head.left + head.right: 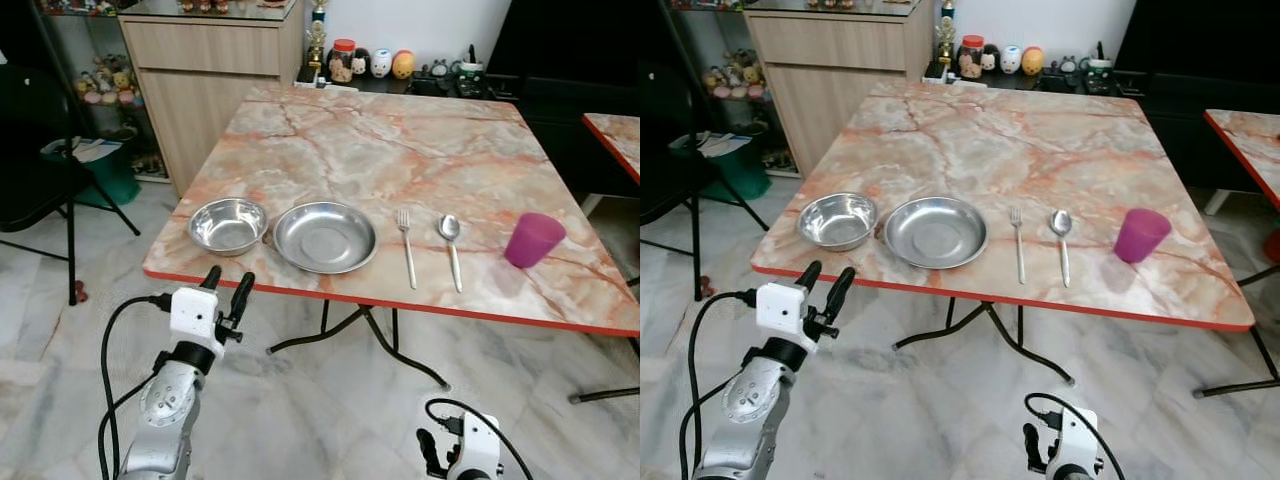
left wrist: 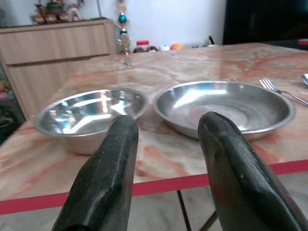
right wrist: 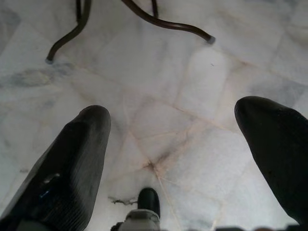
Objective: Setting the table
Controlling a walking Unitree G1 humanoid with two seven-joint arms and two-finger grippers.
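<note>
- Black, the two long fingers of the left gripper [image 1: 227, 281] stand apart with nothing between them, raised just short of the red front edge of the pink-veined marble table [image 1: 400, 140].
- Straight beyond its fingertips, just over that edge, sits the small round steel bowl [image 1: 228, 224]; in the left wrist view the bowl [image 2: 91, 115] lies past one finger and the wide shallow steel plate [image 2: 226, 107] past the other.
- The plate touches or nearly touches the bowl on the side towards the right arm.
- Farther along that way lie the steel fork [image 1: 406, 245] and the steel spoon [image 1: 451, 246], side by side, handles towards the robot.
- Farthest from this gripper stands the purple plastic cup [image 1: 532, 240], upright, near the table's right side.
- The right gripper [image 3: 178, 159] hangs low, fingers spread wide over the pale marble floor [image 3: 159, 96].
</note>
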